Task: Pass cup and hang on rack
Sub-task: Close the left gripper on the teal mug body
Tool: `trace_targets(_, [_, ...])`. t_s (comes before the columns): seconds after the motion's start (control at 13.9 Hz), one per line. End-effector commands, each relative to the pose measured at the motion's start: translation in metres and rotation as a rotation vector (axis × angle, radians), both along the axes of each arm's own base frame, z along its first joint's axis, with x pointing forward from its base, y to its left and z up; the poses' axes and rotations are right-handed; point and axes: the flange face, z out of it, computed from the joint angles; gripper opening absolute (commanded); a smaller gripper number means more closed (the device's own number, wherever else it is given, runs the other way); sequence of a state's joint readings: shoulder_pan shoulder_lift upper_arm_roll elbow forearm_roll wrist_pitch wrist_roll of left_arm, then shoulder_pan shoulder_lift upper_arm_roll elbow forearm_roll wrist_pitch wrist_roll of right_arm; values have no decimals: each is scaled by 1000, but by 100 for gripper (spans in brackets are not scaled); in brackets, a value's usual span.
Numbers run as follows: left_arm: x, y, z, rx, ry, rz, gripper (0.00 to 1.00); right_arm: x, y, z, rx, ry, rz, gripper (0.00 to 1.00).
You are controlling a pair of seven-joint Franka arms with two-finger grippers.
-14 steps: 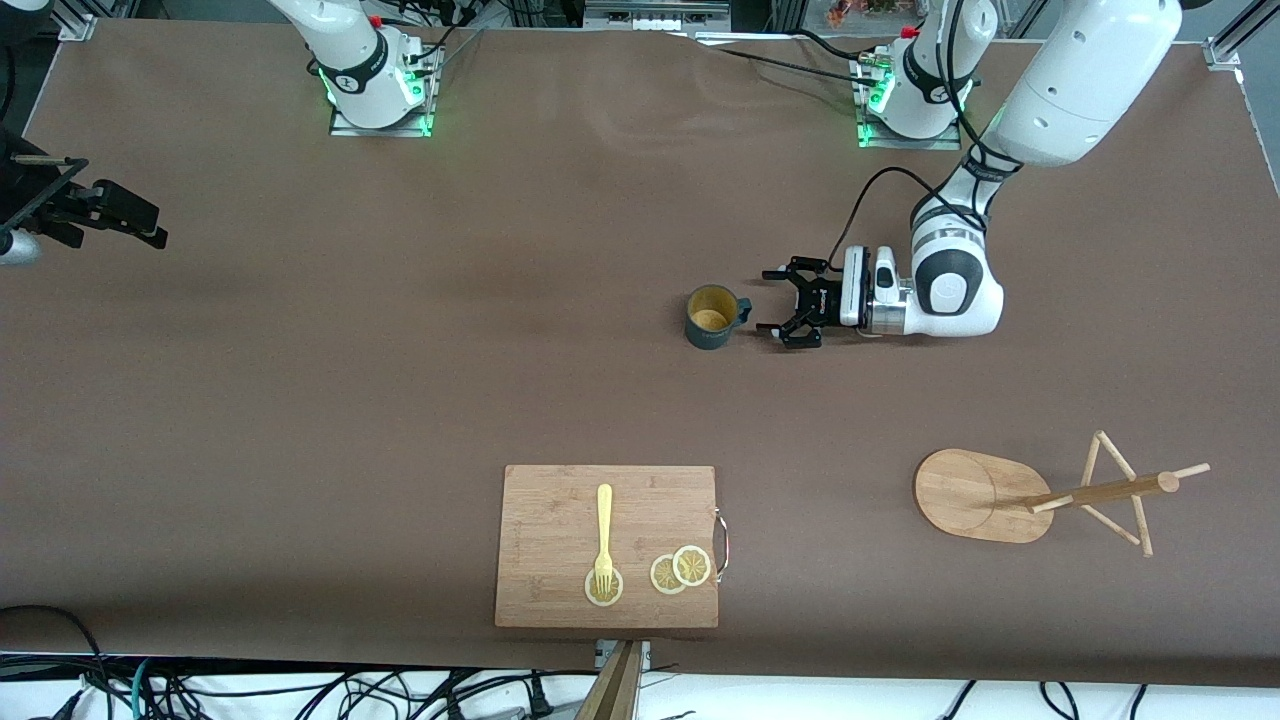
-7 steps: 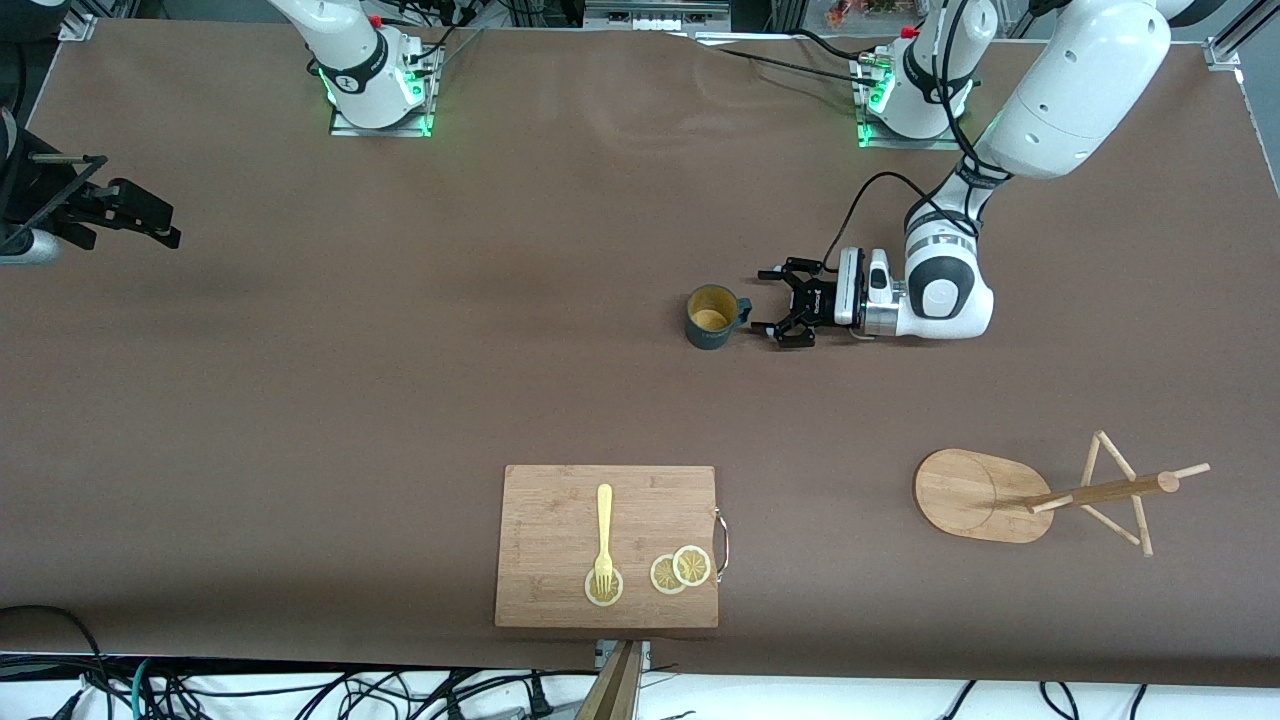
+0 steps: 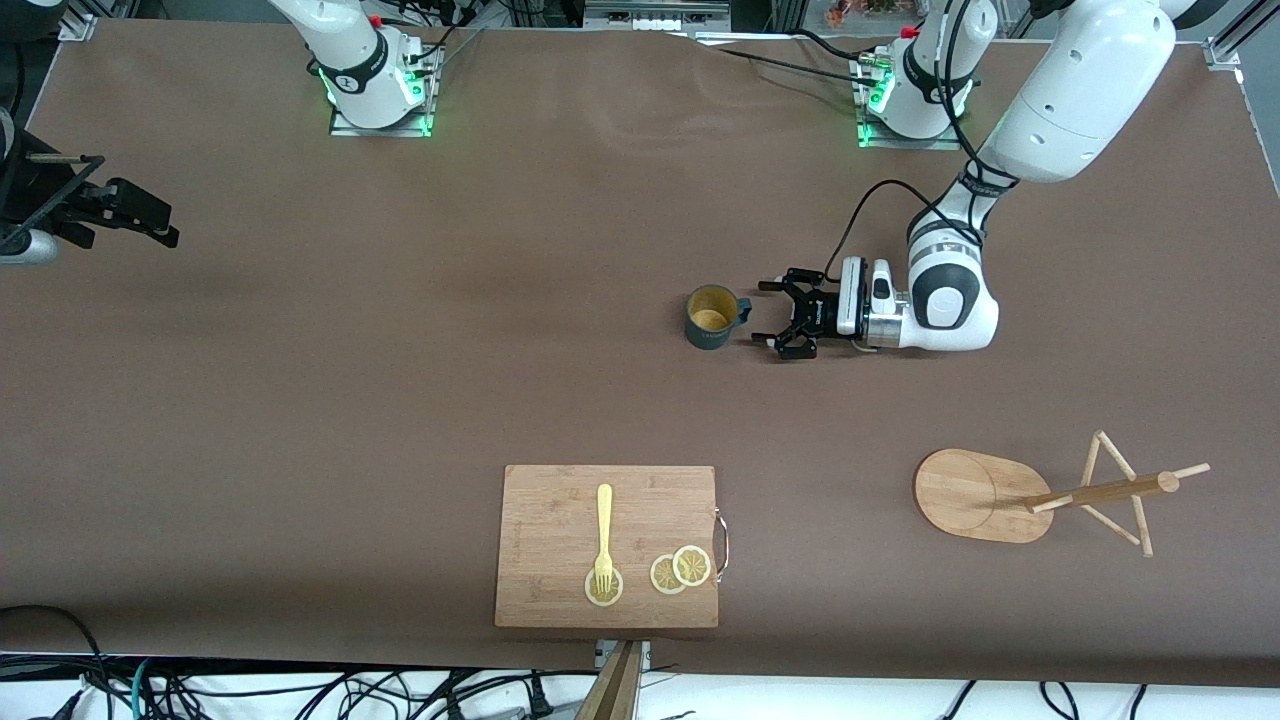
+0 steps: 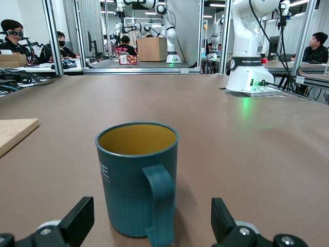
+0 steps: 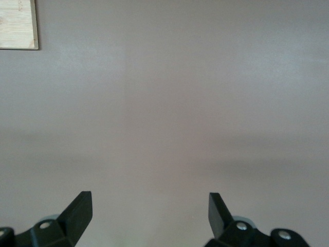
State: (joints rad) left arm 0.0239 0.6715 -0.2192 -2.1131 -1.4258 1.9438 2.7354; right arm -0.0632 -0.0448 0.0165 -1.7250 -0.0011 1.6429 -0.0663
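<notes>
- Cup stands upright mid-table, toward the left arm's end, handle pointing at the left gripper.
- Left gripper is low and level just beside the handle, jaws spread wide, holding nothing. In the left wrist view the cup sits between the fingertips, handle facing the camera.
- Right gripper waits over the table edge at the right arm's end, jaws apart, empty; its wrist view shows mostly bare table.
- Risk: closing on the thin loop handle alone could let the cup swing or twist in the grip.
- Risk: pushing in further with jaws wide may bump the handle and spin or tip the cup.
- Rack is nearer the front camera than the cup; it looks like its pole leans from the base, hard to tell. A swinging cup could miss a peg or knock it.
- Cutting board with fork and lemon slices lies well apart, low collision risk.
</notes>
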Motion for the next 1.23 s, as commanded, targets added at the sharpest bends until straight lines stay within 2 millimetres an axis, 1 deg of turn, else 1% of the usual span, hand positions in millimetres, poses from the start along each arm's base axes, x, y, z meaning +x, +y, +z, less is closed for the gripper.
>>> trace_targets(0.0, [-10, -7, -14, -29, -14, -30, 100, -1, -2, 6, 7, 1, -6, 100])
trace_targets(0.14, [-14, -13, -21, -38, 5, -10, 100, -1, -1, 7, 7, -1, -5, 100])
trace_targets(0.29, [-15, -16, -22, -43, 12, 4, 99, -1, -2, 7, 7, -2, -6, 100])
trace_targets(0.43, [-16, -19, -24, -44, 15, 6, 80, -1, -2, 7, 8, -2, -7, 100])
trace_targets(0.58, [-15, -20, -23, -48, 16, 14, 69, -2, -1, 8, 8, -2, -5, 100])
trace_targets(0.65, [-15, -20, -24, -46, 20, 16, 67, -1, -1, 7, 9, -1, -5, 100])
trace_targets(0.87, [-14, -20, -25, -52, 32, 44, 67, 0, 1, 7, 10, -7, -2, 100])
trace_targets(0.94, [-14, -20, -25, -52, 34, 48, 65, -1, 0, 7, 11, -3, -4, 100])
trace_targets(1.08, [-14, -20, -28, -56, 39, 59, 58, -1, 0, 7, 11, -1, -4, 100])
trace_targets(1.15, [-14, -20, -28, -55, 38, 57, 52, -1, 0, 7, 11, -1, -4, 100])
